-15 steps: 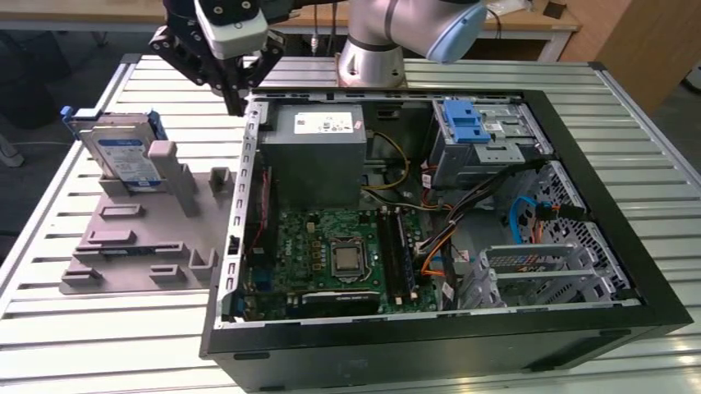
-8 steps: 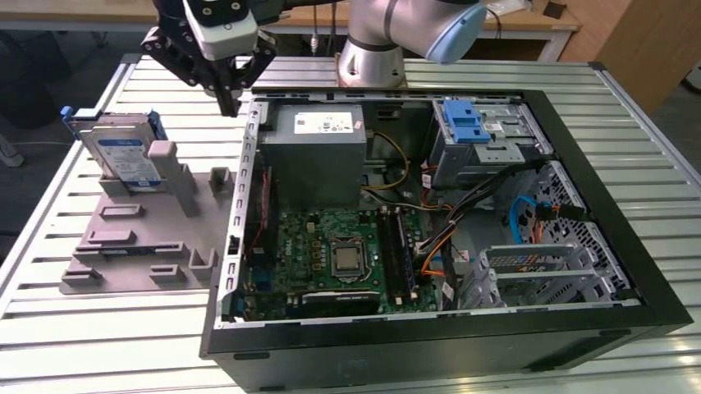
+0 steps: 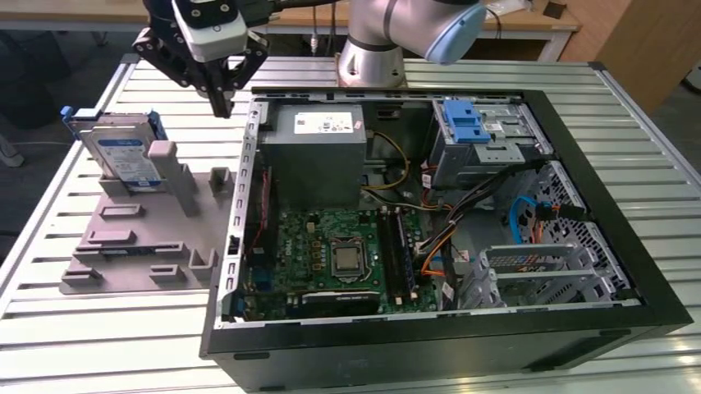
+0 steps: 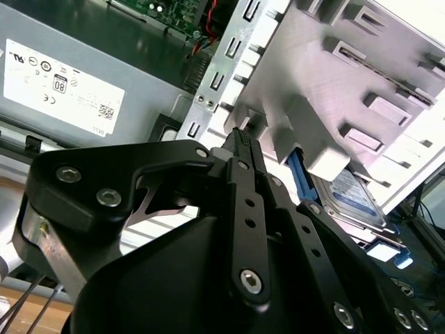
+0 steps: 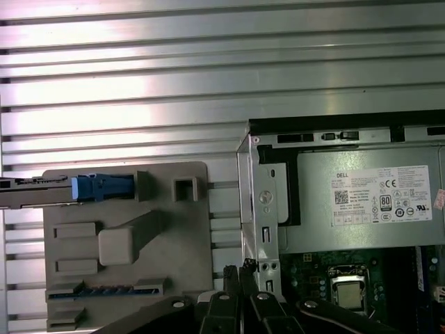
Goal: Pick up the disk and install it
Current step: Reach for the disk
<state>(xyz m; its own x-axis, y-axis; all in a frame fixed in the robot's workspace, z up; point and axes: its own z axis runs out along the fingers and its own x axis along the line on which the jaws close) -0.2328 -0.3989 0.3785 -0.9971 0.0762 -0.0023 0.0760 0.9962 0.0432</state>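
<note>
The disk stands on edge in the far end of the grey slotted tray, a silver drive with a white-and-blue label and blue side rails. My gripper hangs above the table between the tray and the open computer case, to the exterior view's right of the disk and apart from it. Its fingers are shut together with nothing between them. In the first wrist view the disk shows edge-on in the tray, with my gripper over the case's corner. The second wrist view has the disk beyond my gripper.
The case lies open on the slatted metal table. Inside are a grey power supply box with a white sticker, the motherboard, cables, and a drive cage with a blue latch. The arm's base stands behind the case.
</note>
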